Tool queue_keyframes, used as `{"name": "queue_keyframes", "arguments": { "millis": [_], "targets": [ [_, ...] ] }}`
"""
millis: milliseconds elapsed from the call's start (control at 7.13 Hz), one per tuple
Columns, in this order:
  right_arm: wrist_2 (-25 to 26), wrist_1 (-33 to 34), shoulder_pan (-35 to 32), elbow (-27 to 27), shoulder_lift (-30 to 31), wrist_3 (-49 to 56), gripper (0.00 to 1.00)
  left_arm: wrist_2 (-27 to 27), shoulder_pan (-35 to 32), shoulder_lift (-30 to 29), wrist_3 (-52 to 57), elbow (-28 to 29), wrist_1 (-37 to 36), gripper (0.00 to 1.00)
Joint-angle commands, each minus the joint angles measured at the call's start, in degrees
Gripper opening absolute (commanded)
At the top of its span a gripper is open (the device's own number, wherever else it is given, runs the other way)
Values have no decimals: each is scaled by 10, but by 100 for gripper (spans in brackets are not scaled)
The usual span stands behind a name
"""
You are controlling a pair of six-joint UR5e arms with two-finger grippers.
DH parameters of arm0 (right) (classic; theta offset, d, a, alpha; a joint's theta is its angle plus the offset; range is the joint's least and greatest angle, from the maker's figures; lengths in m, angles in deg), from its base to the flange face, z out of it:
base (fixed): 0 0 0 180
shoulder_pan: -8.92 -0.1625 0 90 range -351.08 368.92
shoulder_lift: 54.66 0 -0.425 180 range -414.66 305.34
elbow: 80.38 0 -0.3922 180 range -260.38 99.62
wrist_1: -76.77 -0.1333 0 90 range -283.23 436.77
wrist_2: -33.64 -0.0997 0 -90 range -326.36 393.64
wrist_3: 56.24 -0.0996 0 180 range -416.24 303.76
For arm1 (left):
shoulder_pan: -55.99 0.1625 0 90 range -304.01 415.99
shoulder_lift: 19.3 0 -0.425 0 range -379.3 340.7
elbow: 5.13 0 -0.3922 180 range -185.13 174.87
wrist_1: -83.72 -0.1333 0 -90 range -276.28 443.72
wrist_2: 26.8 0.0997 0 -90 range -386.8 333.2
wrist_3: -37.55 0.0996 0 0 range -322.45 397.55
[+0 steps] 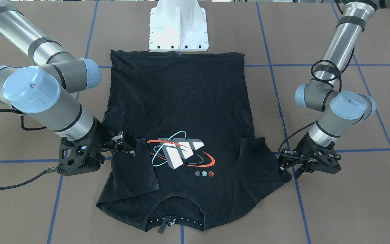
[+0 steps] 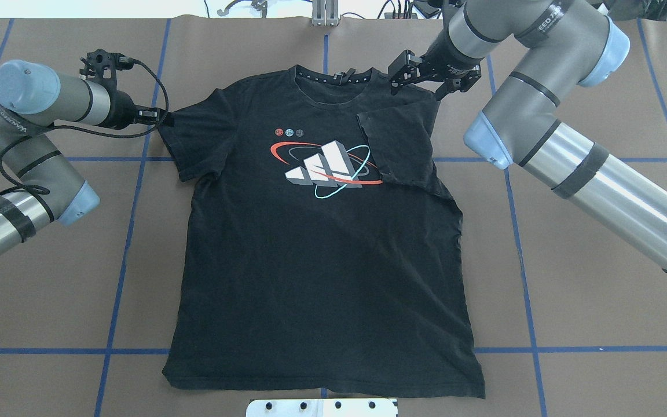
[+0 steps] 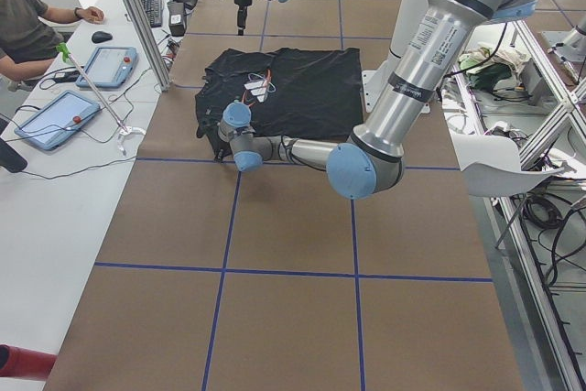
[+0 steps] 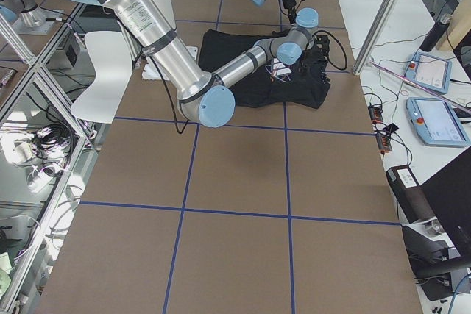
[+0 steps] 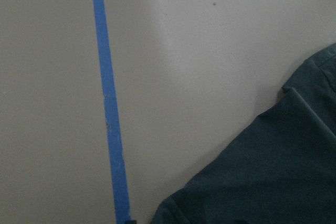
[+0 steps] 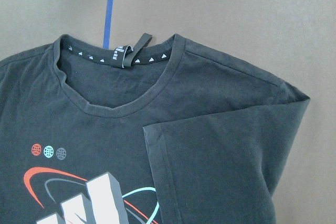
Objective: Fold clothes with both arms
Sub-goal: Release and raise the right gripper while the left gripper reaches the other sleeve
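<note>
"Overhead exterior check: how much room is there around the T-shirt (image 2: 310, 278), and what are the hands up to?"

"One black tee, flat on the brown desk (image 2: 588, 301) between the two hands, orbit graphic (image 2: 325, 168) facing up. The left hand (image 2: 160, 114) sits right at the tip of the left sleeve (image 2: 194, 142), touching its edge. It isn't pinching the cloth, but I honestly can't tell if it's closing on it or has let go. Its wrist cam only catches a sleeve corner and a blue tape line (image 5: 108, 103). The right hand (image 2: 398, 72) hovers by the shoulder seam, fingers spread, released."

"Sleeves?"

"Two. The right sleeve (image 2: 400, 150), just inward of the right hand, is folded over the chest, with its hem touching the rim of the graphic. The other lies spread flat out toward the left hand."

"Edges?"

"The collar (image 6: 118, 111) is on the same end as both hands. The hem (image 2: 322, 391) is at the far end from them, right by the white base (image 2: 322, 406). Outward of each hand there's a wide stretch of brown desk crossed by tape lines, and more of it past the collar."

"Headcount?"

"Left arm (image 2: 38, 104) and right arm (image 2: 576, 156), so two arms and two hands. One shirt, with three little globe dots (image 6: 49, 151) by the graphic. In the left side view there's one seated person (image 3: 23, 16) and two touch screens (image 3: 105, 66) on the side bench."
</note>
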Motion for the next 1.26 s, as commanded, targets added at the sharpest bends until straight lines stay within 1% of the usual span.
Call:
{"name": "queue_keyframes", "arguments": {
  "millis": [0, 140, 421, 561, 701, 841, 981, 1121],
  "targets": [
    [-7, 13, 2, 28, 12, 0, 100, 6, 0, -11, 0, 18, -1, 63],
    [-15, 14, 2, 33, 15, 0, 100, 13, 0, -15, 0, 22, -1, 63],
    [-19, 18, 2, 72, 49, 0, 100, 13, 0, -17, 0, 24, -2, 56],
    [-27, 22, 2, 77, 51, 0, 100, 13, 0, -17, 0, 25, -2, 51],
    [-27, 31, 2, 84, 52, 0, 100, 14, 0, -17, 0, 26, -2, 39],
    [-27, 46, 2, 95, 52, 0, 100, 13, 0, -17, -1, 25, -3, 14],
    [-28, 66, 1, 109, 53, 0, 100, 12, 0, -18, -3, 20, -3, 0],
    [-28, 79, 2, 124, 61, 0, 100, 11, 0, -19, -4, 19, -4, 0]
  ]
}}
